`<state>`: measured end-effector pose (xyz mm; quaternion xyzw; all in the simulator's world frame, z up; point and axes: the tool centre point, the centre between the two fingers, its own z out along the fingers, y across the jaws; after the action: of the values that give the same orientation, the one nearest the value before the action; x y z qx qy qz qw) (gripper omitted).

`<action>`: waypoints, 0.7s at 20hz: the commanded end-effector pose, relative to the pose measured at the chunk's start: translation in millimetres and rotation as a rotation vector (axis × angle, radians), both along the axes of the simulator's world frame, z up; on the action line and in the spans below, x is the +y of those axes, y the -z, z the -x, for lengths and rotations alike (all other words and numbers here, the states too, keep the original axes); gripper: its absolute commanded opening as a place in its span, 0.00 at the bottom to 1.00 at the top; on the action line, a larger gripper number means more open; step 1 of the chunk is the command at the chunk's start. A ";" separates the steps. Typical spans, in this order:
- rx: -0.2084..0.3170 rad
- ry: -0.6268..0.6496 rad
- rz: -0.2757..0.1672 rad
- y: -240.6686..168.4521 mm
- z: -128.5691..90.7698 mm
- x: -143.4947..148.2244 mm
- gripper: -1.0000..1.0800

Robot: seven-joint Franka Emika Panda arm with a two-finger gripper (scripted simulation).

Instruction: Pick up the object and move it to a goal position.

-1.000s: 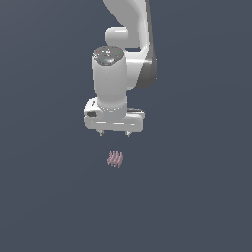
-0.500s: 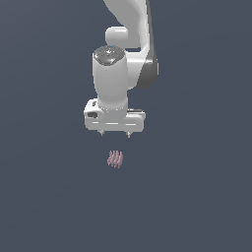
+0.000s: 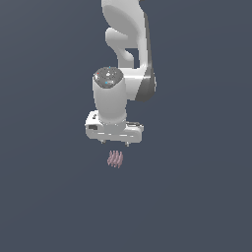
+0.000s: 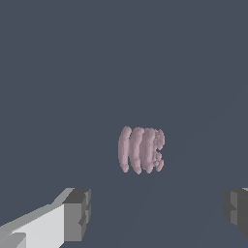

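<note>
We're seeing the arm's upper links running out of frame at 12 o'clock in the exterior view, and the fingertips (image 3: 102,141) are showing only as short dark nubs under the white hand. In the wrist view we're getting just the two grey pads (image 4: 77,214), one cut by the frame edge. The gripper (image 3: 115,142) is hanging pointed down, jaws spread wide, gripping nothing. The object (image 3: 115,159), the dusty-pink ribbed block, is lying on the flat dark floor (image 3: 197,197) just off the fingertips at 6 o'clock in the exterior view, not touching. In the wrist view the object (image 4: 141,150) is sitting between the lines of the two pads, clear of both. We're counting about four slats; finer detail is blurring out.
</note>
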<state>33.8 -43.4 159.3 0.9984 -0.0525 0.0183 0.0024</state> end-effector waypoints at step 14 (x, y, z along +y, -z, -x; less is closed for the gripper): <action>0.036 0.073 -0.008 69.5 -13.8 -5.0 0.96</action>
<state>46.8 -48.3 91.7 0.9961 -0.0877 0.0001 0.0001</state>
